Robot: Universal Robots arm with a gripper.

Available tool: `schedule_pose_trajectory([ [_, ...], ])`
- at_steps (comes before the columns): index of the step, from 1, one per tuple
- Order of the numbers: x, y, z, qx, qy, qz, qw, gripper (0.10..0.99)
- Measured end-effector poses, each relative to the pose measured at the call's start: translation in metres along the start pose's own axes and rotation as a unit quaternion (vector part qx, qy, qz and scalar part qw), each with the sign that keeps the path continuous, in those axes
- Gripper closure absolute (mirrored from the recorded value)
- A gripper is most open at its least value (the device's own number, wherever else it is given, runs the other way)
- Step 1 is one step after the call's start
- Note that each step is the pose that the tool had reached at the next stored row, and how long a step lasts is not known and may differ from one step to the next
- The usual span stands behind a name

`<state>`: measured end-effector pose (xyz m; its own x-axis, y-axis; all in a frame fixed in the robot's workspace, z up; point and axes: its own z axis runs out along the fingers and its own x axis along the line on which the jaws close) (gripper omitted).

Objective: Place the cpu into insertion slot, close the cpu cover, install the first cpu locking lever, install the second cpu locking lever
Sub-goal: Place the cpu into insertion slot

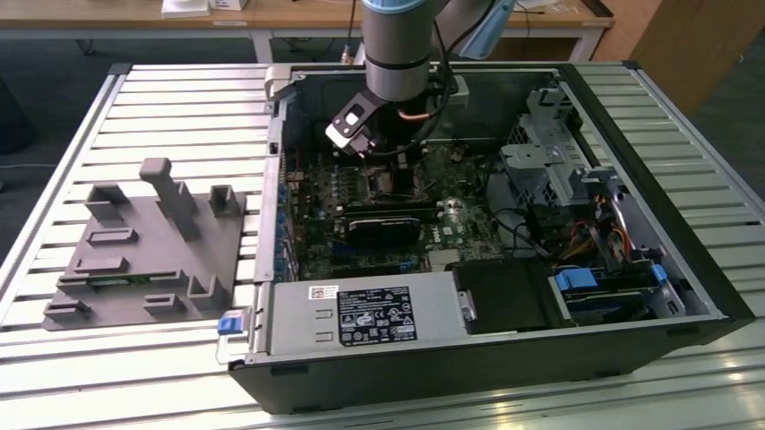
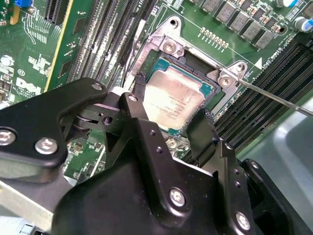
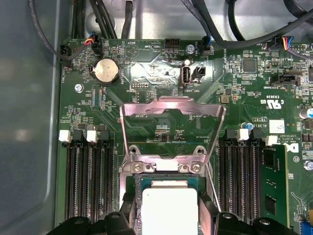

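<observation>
Second wrist view first: the gripper (image 2: pixel 171 105), black w/ two blunt fingers (image 2: pixel 200 132), is open around the cpu (image 2: pixel 173 95), a small flat square chip w/ a pale grey metallic top. One finger stands by each of two opposite edges. We judge it no grip, since the fingers are spread wide.

Key relation: the cpu lies straight under the gripper, between the fingers, right over the insertion slot (image 2: pixel 193 62), a small square dark socket w/ a thin metal rim in the green motherboard (image 3: pixel 234 93). The chip is square, so no long axis. Its edges run roughly parallel to the slot's rim, i.e. no obvious twist. It sits low, inside the rim. We cannot tell whether it is fully down on the contacts.

First wrist view: the cpu cover (image 3: pixel 171 106), a thin square metal frame plate w/ a central window, is swung up and open, hinged at the slot's edge and clear of the cpu (image 3: pixel 168 205). A thin silver wire locking lever (image 2: pixel 274 97) juts out beside the slot, unlatched.

Exterior view: the grey arm (image 1: pixel 397 45) comes down in the upper middle of the frame into the open black computer case (image 1: pixel 478 376). Only one arm here, so no choice of hand.

We judge this as step one in hand; cover and levers not yet done.
</observation>
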<state>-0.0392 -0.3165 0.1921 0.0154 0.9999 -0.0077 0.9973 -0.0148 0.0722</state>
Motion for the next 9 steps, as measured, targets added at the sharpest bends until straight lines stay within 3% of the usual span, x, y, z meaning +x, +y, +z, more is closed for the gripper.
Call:
schedule_pose_trajectory([
  [9, 0.0009, 0.0000, -0.0001, 0.0000, 0.0005, 0.000, 1.0000, 0.471],
])
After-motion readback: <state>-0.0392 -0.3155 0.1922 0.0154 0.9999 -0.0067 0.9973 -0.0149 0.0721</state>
